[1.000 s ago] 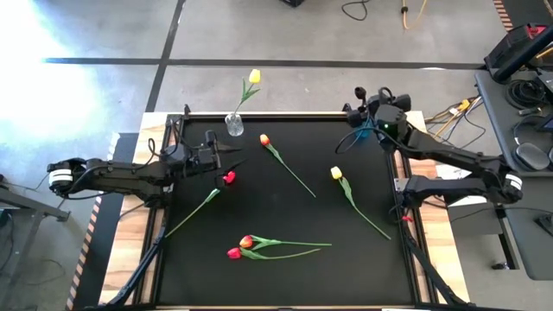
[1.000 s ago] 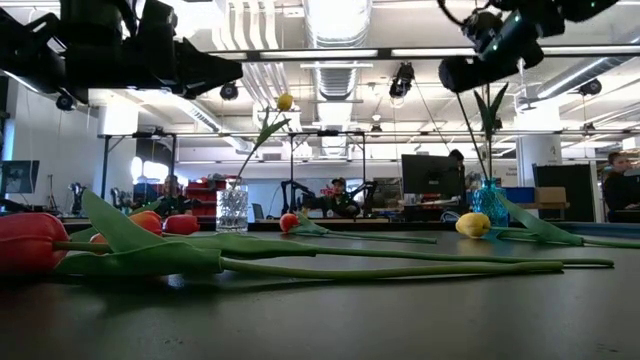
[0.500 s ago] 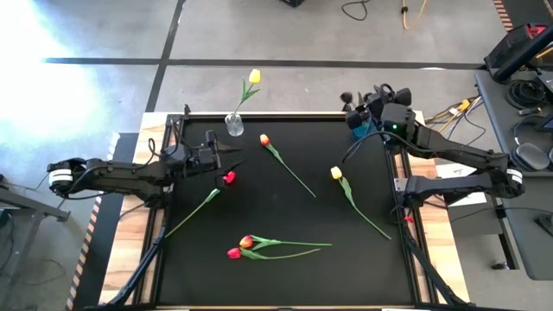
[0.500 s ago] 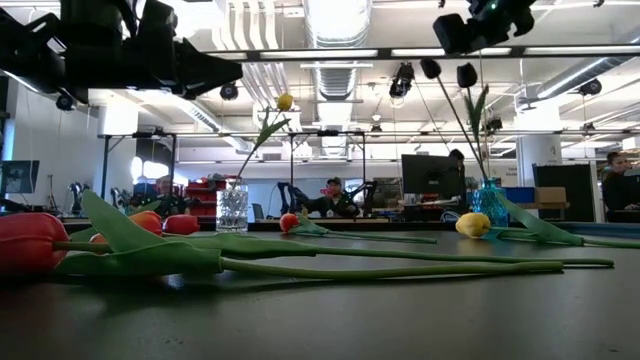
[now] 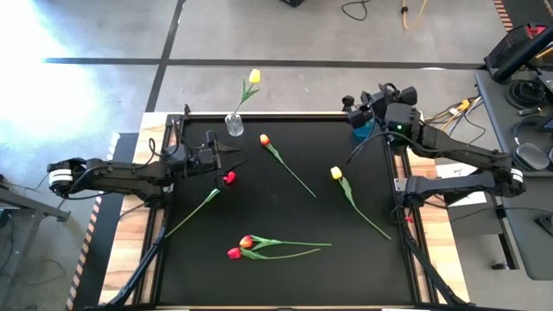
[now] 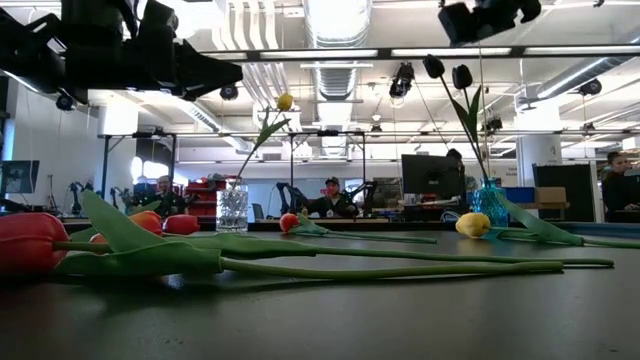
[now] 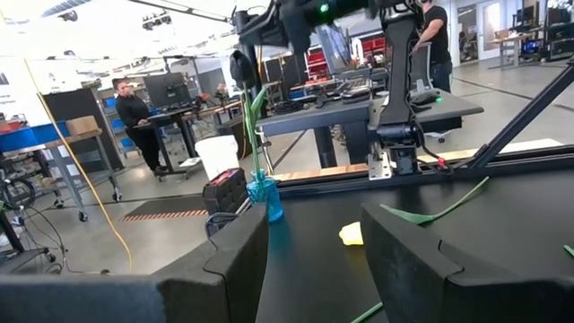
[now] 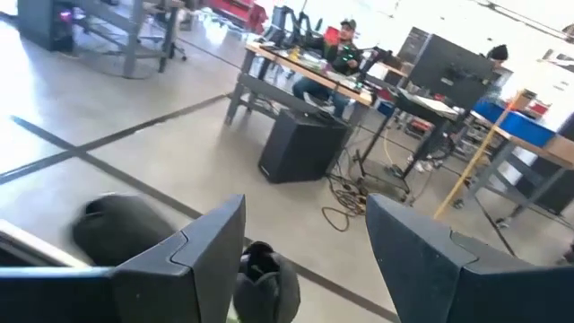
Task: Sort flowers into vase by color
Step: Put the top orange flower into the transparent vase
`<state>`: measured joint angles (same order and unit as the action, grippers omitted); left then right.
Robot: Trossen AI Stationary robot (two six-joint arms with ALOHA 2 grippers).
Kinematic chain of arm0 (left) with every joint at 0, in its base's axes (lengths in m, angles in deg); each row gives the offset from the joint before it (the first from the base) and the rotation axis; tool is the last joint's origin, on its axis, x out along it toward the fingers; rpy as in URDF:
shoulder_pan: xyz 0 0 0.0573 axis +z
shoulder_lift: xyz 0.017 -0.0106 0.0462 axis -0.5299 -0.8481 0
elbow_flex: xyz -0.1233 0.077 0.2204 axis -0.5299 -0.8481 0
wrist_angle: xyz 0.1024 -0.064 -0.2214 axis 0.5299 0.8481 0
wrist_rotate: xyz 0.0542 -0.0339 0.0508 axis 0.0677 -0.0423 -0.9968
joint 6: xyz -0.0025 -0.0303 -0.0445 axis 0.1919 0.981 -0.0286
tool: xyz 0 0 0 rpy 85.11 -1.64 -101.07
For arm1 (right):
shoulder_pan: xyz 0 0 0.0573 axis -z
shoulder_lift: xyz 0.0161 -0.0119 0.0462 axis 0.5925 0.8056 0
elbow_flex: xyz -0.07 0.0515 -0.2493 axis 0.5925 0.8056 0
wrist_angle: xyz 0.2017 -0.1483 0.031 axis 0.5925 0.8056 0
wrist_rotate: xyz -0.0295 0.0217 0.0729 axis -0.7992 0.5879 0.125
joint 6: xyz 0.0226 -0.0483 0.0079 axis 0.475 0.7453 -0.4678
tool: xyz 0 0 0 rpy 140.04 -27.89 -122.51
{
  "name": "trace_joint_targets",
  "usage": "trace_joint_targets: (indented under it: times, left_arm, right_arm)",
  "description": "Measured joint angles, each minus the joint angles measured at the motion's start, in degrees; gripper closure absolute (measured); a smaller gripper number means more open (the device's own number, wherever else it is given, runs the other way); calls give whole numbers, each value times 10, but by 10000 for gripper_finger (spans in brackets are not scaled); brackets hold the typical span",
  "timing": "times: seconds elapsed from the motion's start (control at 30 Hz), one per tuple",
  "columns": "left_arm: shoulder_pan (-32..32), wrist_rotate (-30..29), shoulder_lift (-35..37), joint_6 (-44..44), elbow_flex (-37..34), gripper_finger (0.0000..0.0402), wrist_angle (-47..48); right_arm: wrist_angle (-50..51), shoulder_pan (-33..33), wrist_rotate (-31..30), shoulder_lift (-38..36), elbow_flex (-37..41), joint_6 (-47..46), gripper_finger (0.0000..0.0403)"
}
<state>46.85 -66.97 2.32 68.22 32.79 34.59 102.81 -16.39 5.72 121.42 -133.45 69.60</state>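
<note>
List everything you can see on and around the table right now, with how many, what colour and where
Clear vase: one, far edge of the mat, left of centre, holding a yellow tulip.
Blue vase: one, far right corner, holding two dark tulips.
Orange tulip: one, lying on the mat right of the clear vase.
Yellow tulip on mat: one, lying right of centre.
Red tulip: one, lying left of centre.
Tulip pair: one orange-red, one red, near edge, side by side.
Black mat: one, covering the tabletop.
People: several, seated or standing around the room.
Left gripper: open, above the red tulip.
Right gripper: open, over the blue vase.
</note>
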Motion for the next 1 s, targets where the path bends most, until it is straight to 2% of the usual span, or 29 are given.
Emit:
trace_joint_targets:
  times: [0.2, 0.43, 0.73, 0.9, 1.0]
  left_arm:
    - [0, -6, -9, -4, 0, 238, 8]
    - [0, -15, -31, -4, 0, 238, 8]
    - [0, -16, -41, -4, 0, 238, 8]
    - [0, -16, -41, -4, 0, 238, 17]
    - [0, -16, -42, -2, 0, 240, 32]
  right_arm:
    - [101, -63, 0, -3, -29, -59, 184]
    - [192, -185, -26, 4, -3, -168, 232]
    - [194, -333, -39, 43, 49, -273, 301]
    - [188, -379, -38, 91, 73, -336, 323]
    - [186, -390, -3, 134, 78, -366, 329]
